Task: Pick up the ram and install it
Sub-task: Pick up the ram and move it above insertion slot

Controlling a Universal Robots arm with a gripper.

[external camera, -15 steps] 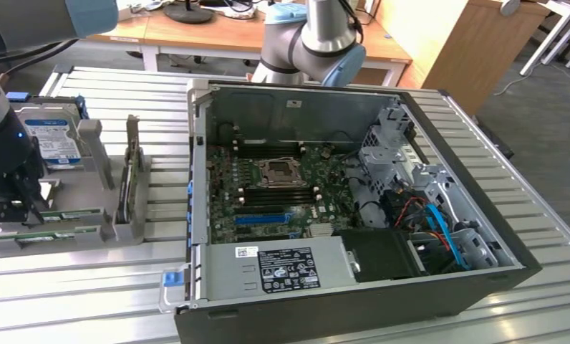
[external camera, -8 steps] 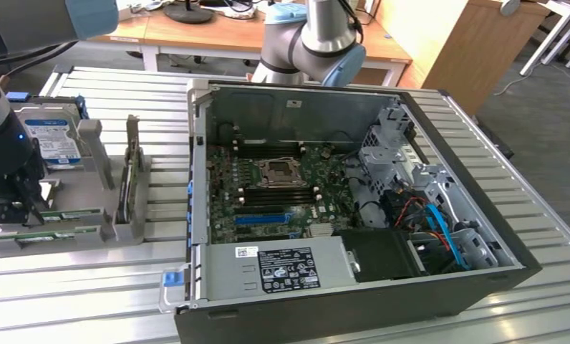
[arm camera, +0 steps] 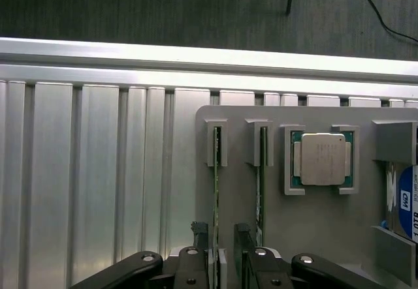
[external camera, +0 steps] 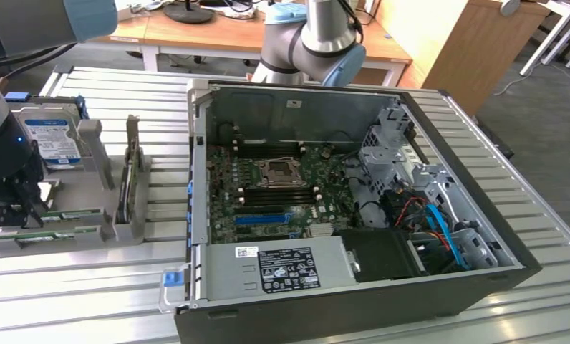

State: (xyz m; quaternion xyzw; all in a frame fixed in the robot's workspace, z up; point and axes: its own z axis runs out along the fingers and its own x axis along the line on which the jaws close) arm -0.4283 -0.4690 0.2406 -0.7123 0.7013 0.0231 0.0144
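Two green sticks stand on edge in the slots of a grey holder tray: the ram, farthest from the processor, and a second stick just beside it. The gripper hangs with its black fingers parted, one on each side of the ram. A gap shows on both sides, and nothing is gripped. Next along sits the square silver processor, then a hard drive whose blue label reads "WD" and "1.0TB". In the exterior view the tray lies at nine o'clock from the open computer case on the slatted metal table. The power supply's label cannot be read.
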